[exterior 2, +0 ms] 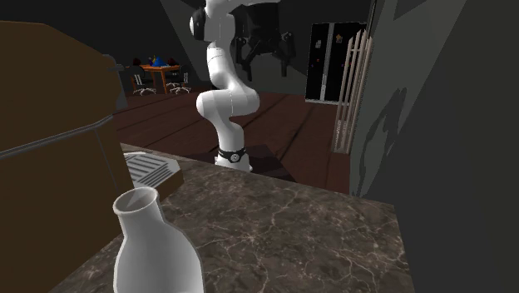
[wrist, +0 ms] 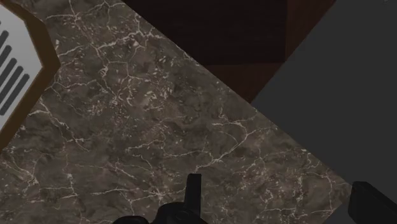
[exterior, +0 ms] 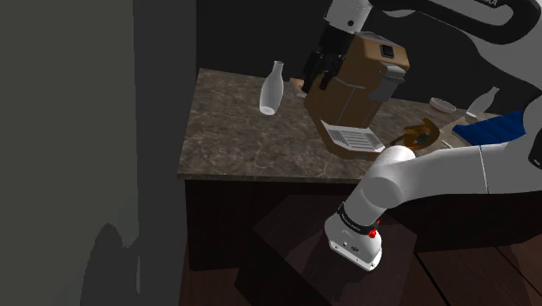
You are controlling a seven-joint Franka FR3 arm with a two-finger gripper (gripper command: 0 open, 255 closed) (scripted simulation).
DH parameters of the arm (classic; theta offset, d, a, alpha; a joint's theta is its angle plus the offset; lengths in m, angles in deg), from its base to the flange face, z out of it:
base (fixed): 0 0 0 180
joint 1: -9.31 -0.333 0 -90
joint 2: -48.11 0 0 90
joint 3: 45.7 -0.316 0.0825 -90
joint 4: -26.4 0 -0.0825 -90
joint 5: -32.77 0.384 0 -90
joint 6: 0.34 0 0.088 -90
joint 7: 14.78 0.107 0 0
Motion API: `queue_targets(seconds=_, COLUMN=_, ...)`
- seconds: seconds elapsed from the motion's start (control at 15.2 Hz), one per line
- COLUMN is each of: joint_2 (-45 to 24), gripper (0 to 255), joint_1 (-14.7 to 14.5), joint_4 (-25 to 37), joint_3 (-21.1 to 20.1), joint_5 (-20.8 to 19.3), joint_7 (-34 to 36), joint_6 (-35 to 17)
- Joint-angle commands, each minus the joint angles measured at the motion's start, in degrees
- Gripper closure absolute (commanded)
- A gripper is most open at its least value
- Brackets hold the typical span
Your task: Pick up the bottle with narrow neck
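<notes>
So, progress check, going view by view.

Shoulder view: the gripper (exterior: 318, 80) is hanging above the marble counter (exterior: 226, 143), and in the picture it's overlapping the front of the brown coffee machine (exterior: 360, 87). The white bottle (exterior: 272, 87) is standing upright on the counter, near the gripper on the side away from the machine and lower than the fingers. There's a clear gap between them, nothing is touching.

Second exterior view: the bottle (exterior 2: 155, 250) is sitting right up by the camera, and the gripper (exterior 2: 266, 57) is hovering high up and well behind it. Its fingers are spread apart with nothing between them.

Wrist view: the gripper (wrist: 277, 186) is looking down with its fingers standing wide apart, and under them it's just bare marble (wrist: 146, 127). The coffee machine's drip tray (wrist: 13, 70) is poking in off to one side, and the counter edge is running past with dark floor beyond.

My read is that basically none of the pick is done yet. The bottle is sitting untouched on the counter and the hand is carrying nothing. What's left is everything: getting over to the bottle, dropping down around it, squeezing, lifting.
</notes>
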Motion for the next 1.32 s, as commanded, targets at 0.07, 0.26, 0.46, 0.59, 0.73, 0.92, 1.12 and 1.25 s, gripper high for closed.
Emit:
queue_targets(seconds=0.07, joint_2=-1.6, gripper=0, joint_1=0.3, joint_4=0.6, joint_3=0.7, joint_5=-0.7, joint_7=-0.8, joint_6=-0.9)
queue_targets(seconds=0.26, joint_2=-6.6, gripper=0, joint_1=1.3, joint_4=2.7, joint_3=2.6, joint_5=-2.4, joint_7=-3.2, joint_6=-3.4)
queue_targets(seconds=0.46, joint_2=-11.9, gripper=0, joint_1=2.2, joint_4=5.5, joint_3=4.4, joint_5=-3.9, joint_7=-5.5, joint_6=-5.7)
queue_targets(seconds=0.59, joint_2=-15.5, gripper=0, joint_1=2.7, joint_4=7.7, joint_3=5.6, joint_5=-4.7, joint_7=-6.9, joint_6=-7.0)
queue_targets(seconds=0.73, joint_2=-19.2, gripper=0, joint_1=3.2, joint_4=10.1, joint_3=6.8, joint_5=-5.3, joint_7=-8.3, joint_6=-8.2)
queue_targets(seconds=0.92, joint_2=-24.9, gripper=0, joint_1=3.9, joint_4=14.3, joint_3=8.5, joint_5=-6.0, joint_7=-10.4, joint_6=-9.6)
queue_targets(seconds=1.12, joint_2=-30.8, gripper=0, joint_1=4.5, joint_4=19.1, joint_3=10.0, joint_5=-6.3, joint_7=-12.5, joint_6=-10.5)
queue_targets(seconds=1.25, joint_2=-34.8, gripper=0, joint_1=5.0, joint_4=22.7, joint_3=11.0, joint_5=-6.3, joint_7=-13.8, joint_6=-10.9)
